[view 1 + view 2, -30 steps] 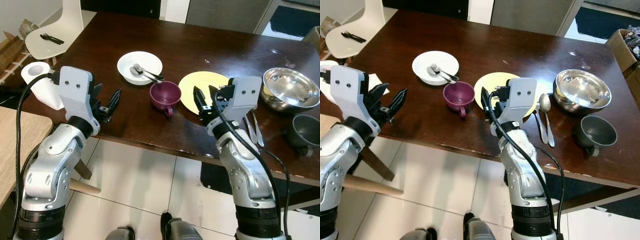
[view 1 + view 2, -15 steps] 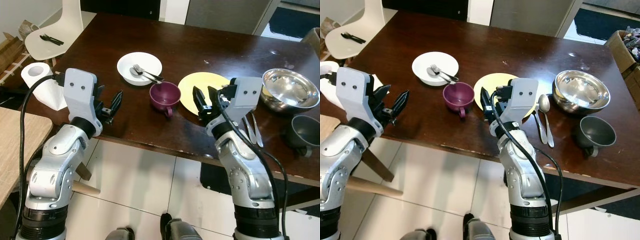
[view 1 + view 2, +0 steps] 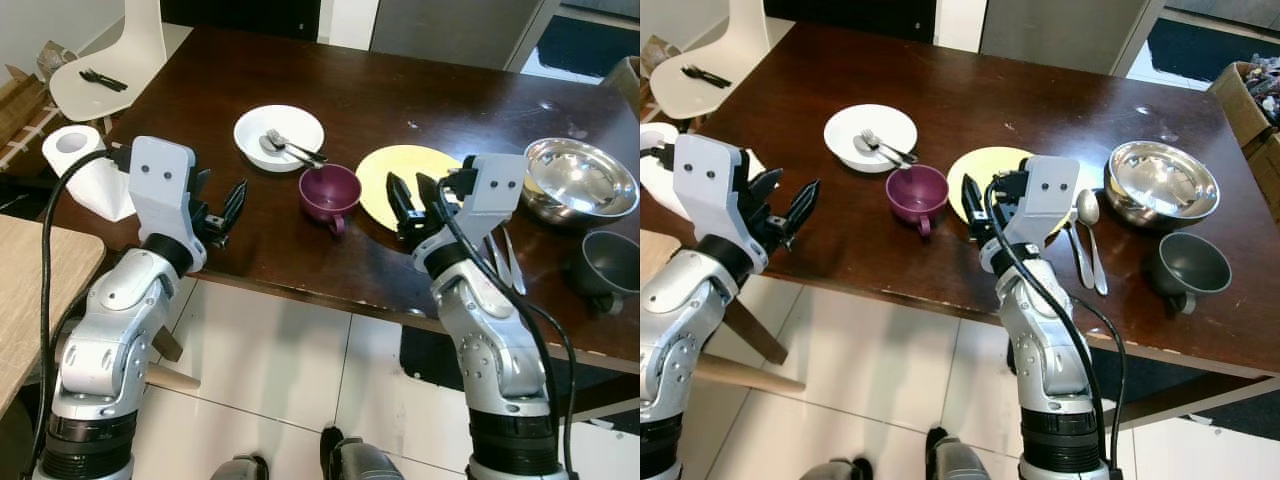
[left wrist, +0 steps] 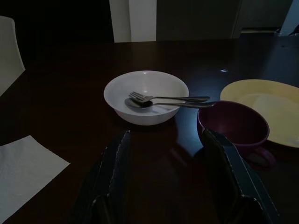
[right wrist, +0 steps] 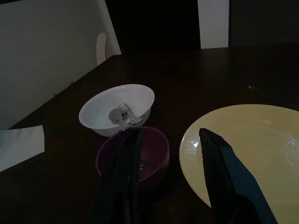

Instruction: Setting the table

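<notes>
Tile floor (image 3: 290, 370) under dark wood table (image 3: 400, 90); left hand (image 3: 218, 207) and right hand (image 3: 410, 205) spread, empty.

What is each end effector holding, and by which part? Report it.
Nothing is held. The left end effector hangs open over the table's near edge, and the right end effector is open above the near rim of the yellow plate.

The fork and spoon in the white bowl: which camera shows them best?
The left wrist view: the fork and spoon lie close and side-on across the white bowl, prongs clear. Both eye views show them small from above. The right wrist view shows them end-on beyond the purple cup.
</notes>
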You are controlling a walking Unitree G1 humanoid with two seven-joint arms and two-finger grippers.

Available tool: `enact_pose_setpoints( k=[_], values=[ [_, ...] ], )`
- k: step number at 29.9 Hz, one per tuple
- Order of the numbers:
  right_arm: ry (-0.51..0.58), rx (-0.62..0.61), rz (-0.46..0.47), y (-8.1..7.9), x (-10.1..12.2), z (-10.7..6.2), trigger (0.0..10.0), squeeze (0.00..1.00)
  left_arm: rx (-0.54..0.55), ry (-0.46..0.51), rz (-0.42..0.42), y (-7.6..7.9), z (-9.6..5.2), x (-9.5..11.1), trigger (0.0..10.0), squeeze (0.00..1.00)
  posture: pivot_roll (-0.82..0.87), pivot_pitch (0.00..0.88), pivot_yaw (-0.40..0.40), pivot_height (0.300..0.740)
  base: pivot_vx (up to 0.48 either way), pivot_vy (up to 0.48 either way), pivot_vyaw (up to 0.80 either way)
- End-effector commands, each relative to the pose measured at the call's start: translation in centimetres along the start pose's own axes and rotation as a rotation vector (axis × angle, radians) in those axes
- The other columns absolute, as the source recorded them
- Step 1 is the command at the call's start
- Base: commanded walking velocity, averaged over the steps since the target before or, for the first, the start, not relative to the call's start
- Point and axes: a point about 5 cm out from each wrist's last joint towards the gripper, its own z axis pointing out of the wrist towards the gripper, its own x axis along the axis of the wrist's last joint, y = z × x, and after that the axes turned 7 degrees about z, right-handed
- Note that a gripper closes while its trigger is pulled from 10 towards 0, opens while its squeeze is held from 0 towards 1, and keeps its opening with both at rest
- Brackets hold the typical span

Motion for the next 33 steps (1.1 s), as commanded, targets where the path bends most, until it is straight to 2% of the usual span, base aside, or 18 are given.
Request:
enact_pose_setpoints(
  k=[1,4,33],
  values=[
    [-0.006,-0.010,0.008,0.16,-0.02,-0.12,10.0,0.00,0.001,-0.005,0.002,0.14,0.07,-0.11,10.0,0.00,-0.09,0.092,0.018,0.740,0.000,0.000,0.00],
    [-0.006,-0.010,0.007,0.17,-0.01,-0.12,10.0,0.00,0.000,-0.005,0.002,0.16,0.07,-0.09,10.0,0.00,-0.09,0.094,0.017,0.740,0.000,0.000,0.00],
    [-0.004,-0.016,0.015,0.18,-0.02,-0.03,10.0,0.00,0.000,-0.003,0.002,0.04,0.02,0.15,10.0,0.00,-0.09,0.098,0.022,0.740,-0.373,0.000,0.00]
  ],
)
